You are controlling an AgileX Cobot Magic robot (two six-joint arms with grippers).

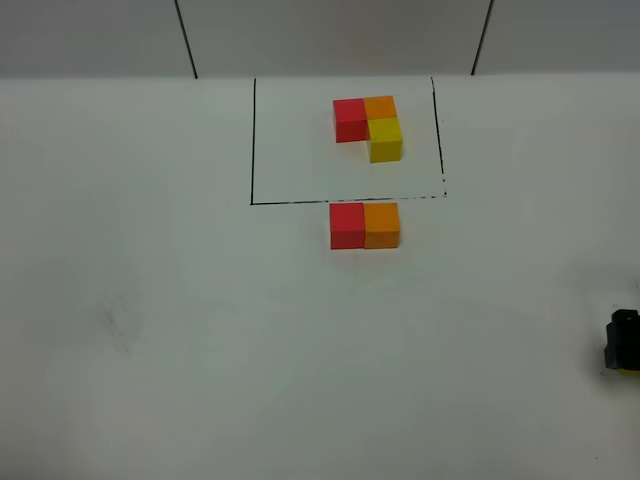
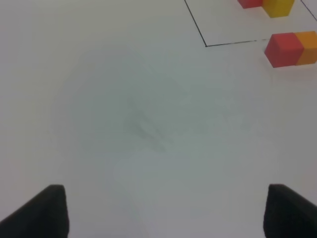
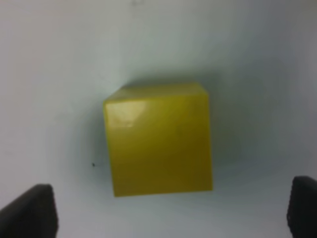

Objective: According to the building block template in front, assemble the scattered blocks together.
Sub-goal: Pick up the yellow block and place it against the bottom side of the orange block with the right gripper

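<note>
The building block template [image 1: 368, 125] is an L of red, orange and yellow cubes inside a black drawn frame at the far middle of the table. Just outside the frame's near line, a loose red block [image 1: 347, 225] and a loose orange block [image 1: 382, 224] sit side by side, touching. They also appear in the left wrist view as the red block [image 2: 283, 49] and the orange block [image 2: 308, 47]. The loose yellow block [image 3: 158, 140] lies on the table between the fingers of my right gripper [image 3: 167, 212], which is open and does not touch it. My right gripper [image 1: 622, 342] is at the far right edge. My left gripper [image 2: 168, 213] is open over bare table.
The white table [image 1: 200, 330] runs wide to the left and toward the near edge. The black frame line [image 1: 252, 140] marks the template's area. A grey wall with two dark seams stands behind the table.
</note>
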